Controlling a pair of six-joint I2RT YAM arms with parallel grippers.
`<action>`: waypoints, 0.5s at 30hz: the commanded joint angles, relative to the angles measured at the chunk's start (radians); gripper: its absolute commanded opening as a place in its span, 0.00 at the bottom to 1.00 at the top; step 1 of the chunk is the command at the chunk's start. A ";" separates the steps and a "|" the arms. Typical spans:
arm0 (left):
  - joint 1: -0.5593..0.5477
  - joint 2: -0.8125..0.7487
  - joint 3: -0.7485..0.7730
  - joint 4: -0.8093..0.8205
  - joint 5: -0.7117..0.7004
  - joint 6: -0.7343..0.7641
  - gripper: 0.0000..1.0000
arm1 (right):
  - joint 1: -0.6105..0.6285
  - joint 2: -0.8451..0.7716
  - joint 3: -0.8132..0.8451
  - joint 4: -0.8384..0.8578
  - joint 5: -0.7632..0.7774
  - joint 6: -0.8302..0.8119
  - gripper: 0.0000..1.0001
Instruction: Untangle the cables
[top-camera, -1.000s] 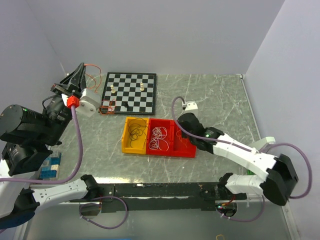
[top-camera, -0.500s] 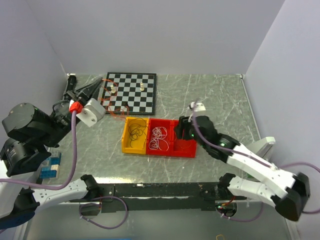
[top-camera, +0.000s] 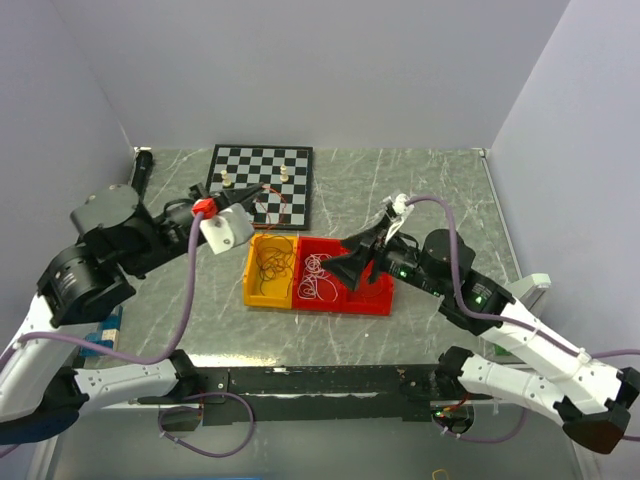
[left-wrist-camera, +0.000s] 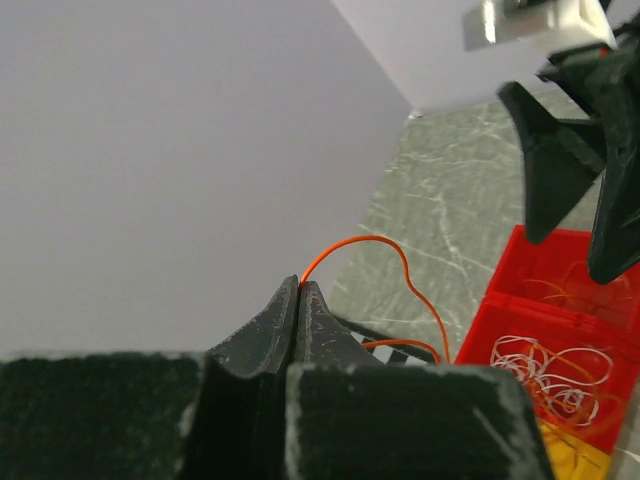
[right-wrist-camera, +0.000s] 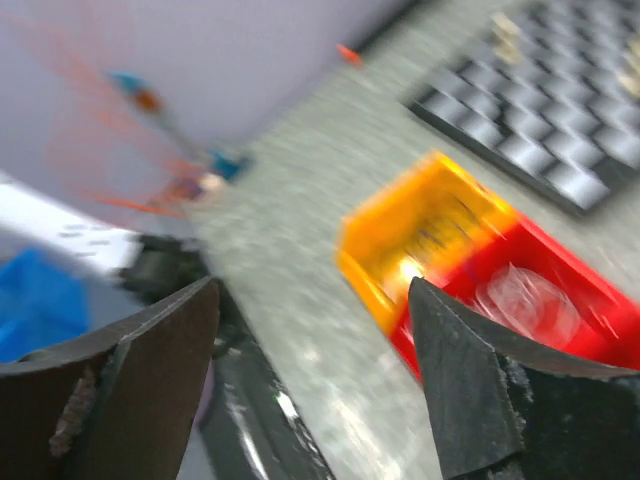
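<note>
My left gripper (top-camera: 243, 203) is shut on a thin orange-red cable (top-camera: 283, 199), whose loop hangs in the air over the near edge of the chessboard. In the left wrist view the fingertips (left-wrist-camera: 299, 287) pinch that orange-red cable (left-wrist-camera: 400, 262), which trails down toward the red bin (left-wrist-camera: 560, 300). White cables (top-camera: 318, 275) lie coiled in the red bin (top-camera: 372, 299), and black cables (top-camera: 272, 262) in the yellow bin (top-camera: 254, 290). My right gripper (top-camera: 352, 272) hovers open above the red bin, nothing between its fingers (right-wrist-camera: 160, 350).
A chessboard (top-camera: 262, 190) with a few pale pieces (top-camera: 228, 180) lies behind the bins. A blue block (top-camera: 104, 332) sits at the left table edge. The right wrist view is blurred; it shows the yellow bin (right-wrist-camera: 430, 225) and red bin (right-wrist-camera: 560, 265).
My left arm swung right from the far left corner, carrying the orange-red cable to beside the bins. My right gripper opened and swung over the red bin.
</note>
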 joint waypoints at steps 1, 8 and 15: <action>0.003 0.021 0.024 0.008 0.071 -0.044 0.01 | 0.073 0.062 0.137 0.136 -0.112 -0.063 0.85; 0.002 0.027 0.023 0.003 0.073 -0.042 0.01 | 0.216 0.245 0.272 0.193 -0.008 -0.181 0.88; 0.000 0.019 0.029 0.012 0.079 -0.056 0.01 | 0.229 0.376 0.336 0.194 0.066 -0.190 0.83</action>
